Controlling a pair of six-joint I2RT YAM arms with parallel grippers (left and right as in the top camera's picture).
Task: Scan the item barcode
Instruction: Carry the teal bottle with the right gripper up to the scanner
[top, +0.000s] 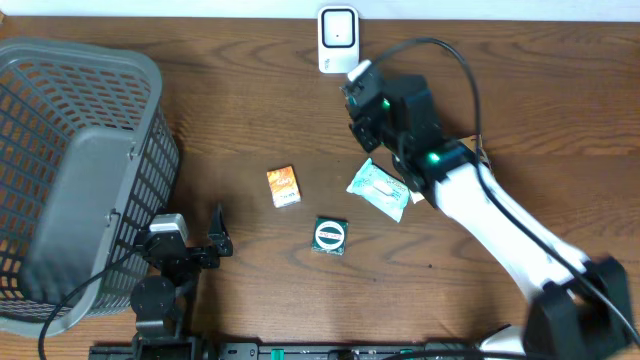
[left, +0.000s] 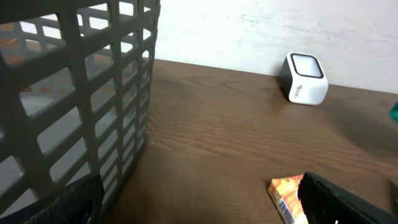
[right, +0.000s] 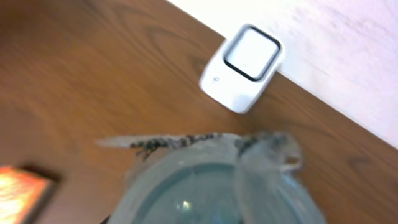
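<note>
Because the translucent pale-blue plastic packet (right: 211, 180) fills the right wrist view blurred and creased, its barcode may face away from the small white box-shaped scanner (right: 242, 67), and the read could fail. Near the counter's front-left corner, the left tool (left: 202, 208) rests wide and empty beside the grey plastic basket (top: 150, 170). Farther back, the right arm stretches toward the far edge, its right tool (top: 357, 82) narrowed on the packet just short of the scanner.
</note>
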